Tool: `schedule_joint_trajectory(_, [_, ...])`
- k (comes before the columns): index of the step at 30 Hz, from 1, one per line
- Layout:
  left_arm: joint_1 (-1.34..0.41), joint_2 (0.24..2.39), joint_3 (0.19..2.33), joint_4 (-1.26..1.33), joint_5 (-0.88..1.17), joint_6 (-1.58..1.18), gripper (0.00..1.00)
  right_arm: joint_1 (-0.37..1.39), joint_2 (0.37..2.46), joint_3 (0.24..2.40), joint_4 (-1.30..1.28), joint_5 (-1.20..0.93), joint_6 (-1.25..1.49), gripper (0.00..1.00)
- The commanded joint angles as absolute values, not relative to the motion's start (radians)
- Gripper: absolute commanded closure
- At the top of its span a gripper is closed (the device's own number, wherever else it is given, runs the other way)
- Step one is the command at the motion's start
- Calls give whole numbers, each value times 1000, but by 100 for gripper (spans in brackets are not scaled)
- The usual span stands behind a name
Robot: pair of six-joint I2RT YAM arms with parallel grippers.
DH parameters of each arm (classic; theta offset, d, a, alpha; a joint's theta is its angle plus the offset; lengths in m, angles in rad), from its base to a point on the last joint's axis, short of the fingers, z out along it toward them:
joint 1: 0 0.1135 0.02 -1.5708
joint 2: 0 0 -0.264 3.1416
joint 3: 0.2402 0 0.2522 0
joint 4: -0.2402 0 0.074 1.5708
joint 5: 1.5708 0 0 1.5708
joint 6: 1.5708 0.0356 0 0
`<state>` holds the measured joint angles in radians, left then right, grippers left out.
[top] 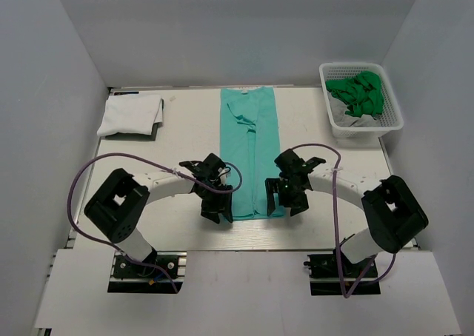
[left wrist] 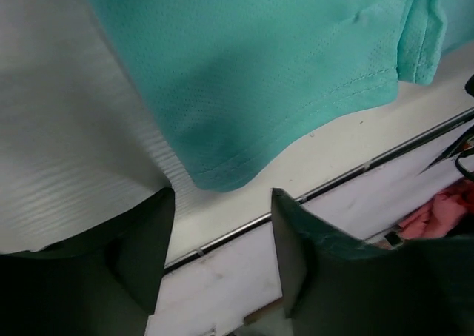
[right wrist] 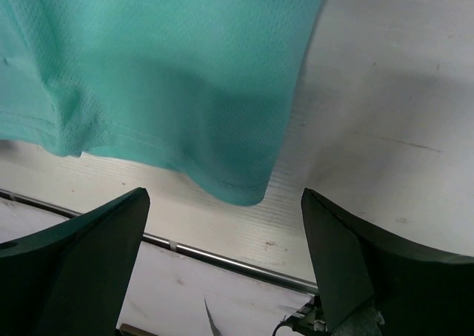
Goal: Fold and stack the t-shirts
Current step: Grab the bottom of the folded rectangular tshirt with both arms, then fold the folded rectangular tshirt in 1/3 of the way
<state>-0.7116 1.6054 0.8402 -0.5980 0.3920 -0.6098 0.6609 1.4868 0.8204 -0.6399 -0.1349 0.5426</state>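
1. teal t-shirt [top: 250,151] lies as a long strip mid-table, hem nearest me.
2. i have the left gripper [left wrist: 222,199] half open and the right gripper [right wrist: 224,195] wide, both empty, one at each hem corner for an even fold.

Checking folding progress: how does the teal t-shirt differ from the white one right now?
The teal t-shirt is a long narrow strip; the white t-shirt is a compact folded rectangle. Teal runs down the middle of the table; white sits at its far left corner. Both lie flat.
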Motion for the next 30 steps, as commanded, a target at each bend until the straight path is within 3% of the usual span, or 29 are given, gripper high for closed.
schedule_joint_trajectory(1, [-735, 1657, 853, -577, 347, -589, 43, 644, 1506, 815, -607, -146, 548, 11])
schedule_joint_trajectory(3, [-745, 1670, 865, -577, 347, -598, 51, 637, 1522, 818, -592, -143, 543, 17])
schedule_joint_trajectory(7, [-756, 1671, 865, -586, 276, -620, 64, 632, 1555, 830, -584, -178, 522, 44])
schedule_joint_trajectory(8, [-756, 1671, 874, -586, 276, -620, 71, 630, 1558, 824, -571, -190, 517, 47])
schedule_joint_trajectory(9, [-756, 1671, 874, -586, 262, -620, 74, 629, 1568, 827, -566, -193, 517, 55])
schedule_joint_trajectory(10, [-756, 1683, 887, -595, 252, -629, 75, 629, 1575, 825, -569, -202, 514, 70])
schedule_joint_trajectory(12, [-756, 1692, 899, -607, 226, -629, 85, 632, 1578, 833, -577, -204, 505, 79])
schedule_joint_trajectory(14, [-756, 1704, 928, -629, 213, -629, 100, 634, 1571, 836, -583, -212, 495, 84])
schedule_joint_trajectory(16, [-756, 1704, 939, -629, 202, -629, 100, 630, 1549, 839, -595, -218, 496, 86])
schedule_joint_trajectory(20, [-756, 1617, 939, -675, 178, -649, 100, 640, 1500, 841, -620, -248, 503, 100])
schedule_joint_trajectory(30, [-830, 1394, 828, -808, 337, -801, 100, 744, 1341, 739, -675, -350, 597, 100])
